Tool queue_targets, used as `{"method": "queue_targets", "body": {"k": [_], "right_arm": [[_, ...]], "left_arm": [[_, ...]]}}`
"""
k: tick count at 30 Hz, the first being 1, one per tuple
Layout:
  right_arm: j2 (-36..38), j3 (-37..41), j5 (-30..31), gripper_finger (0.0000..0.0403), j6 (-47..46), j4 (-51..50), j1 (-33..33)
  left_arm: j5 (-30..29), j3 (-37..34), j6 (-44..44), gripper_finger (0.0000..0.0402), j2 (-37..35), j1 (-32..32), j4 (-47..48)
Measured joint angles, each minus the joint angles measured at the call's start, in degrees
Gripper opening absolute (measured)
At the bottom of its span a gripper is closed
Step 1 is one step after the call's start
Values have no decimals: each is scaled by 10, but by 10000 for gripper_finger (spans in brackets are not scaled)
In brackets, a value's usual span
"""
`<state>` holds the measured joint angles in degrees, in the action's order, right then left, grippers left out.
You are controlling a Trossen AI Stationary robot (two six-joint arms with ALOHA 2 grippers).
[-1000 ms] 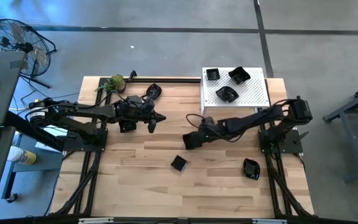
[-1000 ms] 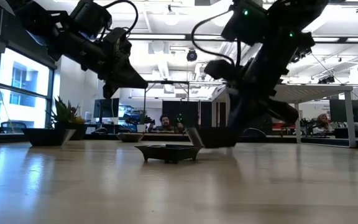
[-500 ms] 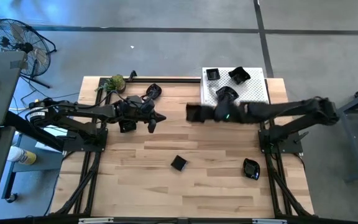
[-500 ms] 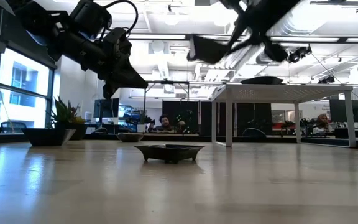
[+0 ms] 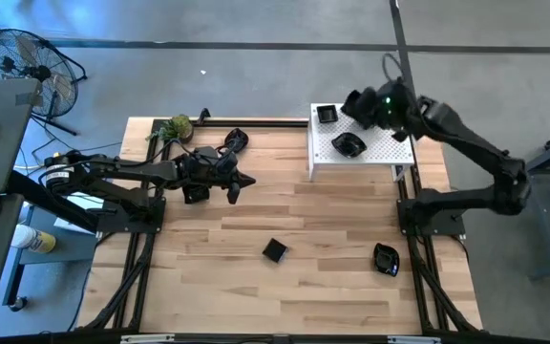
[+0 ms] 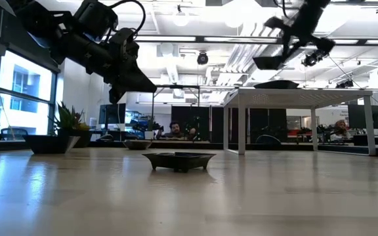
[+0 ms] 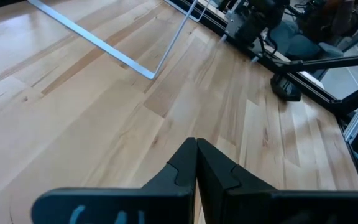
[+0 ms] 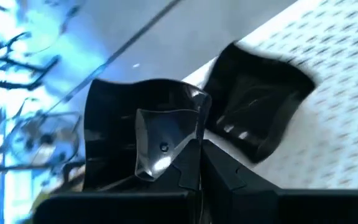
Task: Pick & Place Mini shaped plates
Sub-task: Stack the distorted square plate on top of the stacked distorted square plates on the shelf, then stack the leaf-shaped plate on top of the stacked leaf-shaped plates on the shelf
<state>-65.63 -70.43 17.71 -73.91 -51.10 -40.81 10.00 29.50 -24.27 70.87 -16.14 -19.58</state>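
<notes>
My right gripper [image 5: 363, 103] hangs over the white perforated stand [image 5: 390, 143] at the table's far right, shut on a small glossy black plate [image 8: 145, 134], which also shows high in the low view [image 6: 268, 62]. Two plates [image 5: 326, 115] [image 5: 349, 145] rest on the stand, and another [image 8: 257, 106] lies just past the held one. More plates sit flat on the table [image 5: 275, 250] [image 5: 385, 259] [image 5: 235, 140]. My left gripper [image 5: 242, 182] hovers shut and empty above the table's left half. My right gripper pinches the plate's rim [image 8: 186, 134] between its two fingers, the plate's hollow side facing the wrist camera. The fingers slant down toward the stand. The plate is lifted clear, tilted, above the stand's top.
A green potted plant stands at the far left corner. The white stand's legs stand on the wood ahead of my left gripper. The middle of the wooden table [image 5: 332, 229] holds only the one square plate.
My right gripper has risen from the table's middle and swung toward the far right, over the white stand, rolling as it went. It stays shut on the plate, which has gone up with it, clear of the table.
</notes>
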Motion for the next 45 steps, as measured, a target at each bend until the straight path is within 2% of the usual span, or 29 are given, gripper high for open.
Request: {"method": "queue_targets", "body": {"k": [8, 14, 21, 27, 34, 37, 40, 45], "right_arm": [[-17, 0, -19, 3, 18, -4, -99], [-30, 0, -30, 3, 16, -46, -121], [-47, 0, -34, 5, 9, -37, -124], [-70, 0, -46, 37, 7, -36, -125], [-60, 0, -42, 80, 24, -35, -125], [-48, 0, -49, 93, 64, -35, -125], [-26, 0, -91, 96, 158, -35, -125], [29, 0, -132, 50, 314, -41, -81]], "left_arm": [[2, 0, 6, 1, 0, 0, 0], [3, 0, 15, 1, 0, 0, 0], [-3, 0, 20, 1, 0, 0, -8], [-2, 0, 19, 1, 0, 0, -8], [0, 0, 15, 1, 0, 0, 0], [0, 0, 15, 1, 0, 0, 0], [0, 0, 15, 1, 0, 0, 0], [-3, 0, 0, 1, 0, 0, 0]]}}
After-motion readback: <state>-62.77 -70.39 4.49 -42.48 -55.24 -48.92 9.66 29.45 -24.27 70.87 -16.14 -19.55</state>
